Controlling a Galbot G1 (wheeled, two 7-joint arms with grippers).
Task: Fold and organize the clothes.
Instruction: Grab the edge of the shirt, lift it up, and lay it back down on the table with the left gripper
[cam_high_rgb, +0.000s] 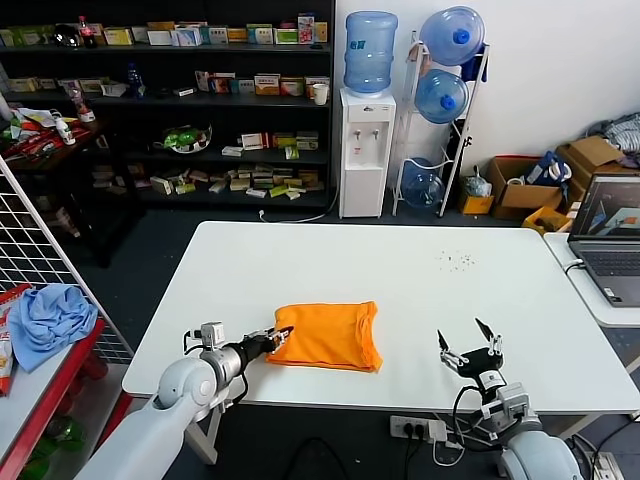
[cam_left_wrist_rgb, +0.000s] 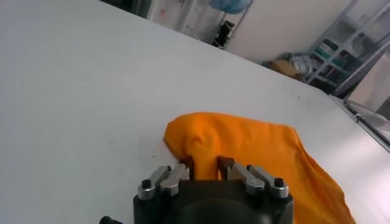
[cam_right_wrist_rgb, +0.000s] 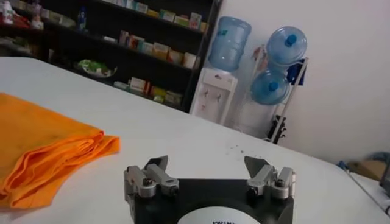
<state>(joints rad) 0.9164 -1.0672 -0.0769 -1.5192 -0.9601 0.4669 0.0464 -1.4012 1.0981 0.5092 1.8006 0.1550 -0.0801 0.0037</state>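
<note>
My left gripper (cam_high_rgb: 272, 343) at near table (cam_high_rgb: 420, 280) edge, jaws pinched on T-shirt (cam_high_rgb: 328, 335) left edge, bunching cloth, probably to drag or fold it. Right gripper (cam_high_rgb: 471, 352) parked near edge, jaws wide, holding nothing. T-shirt folded, lying front-centre between both. Water dispenser (cam_high_rgb: 366, 150) far behind.
</note>
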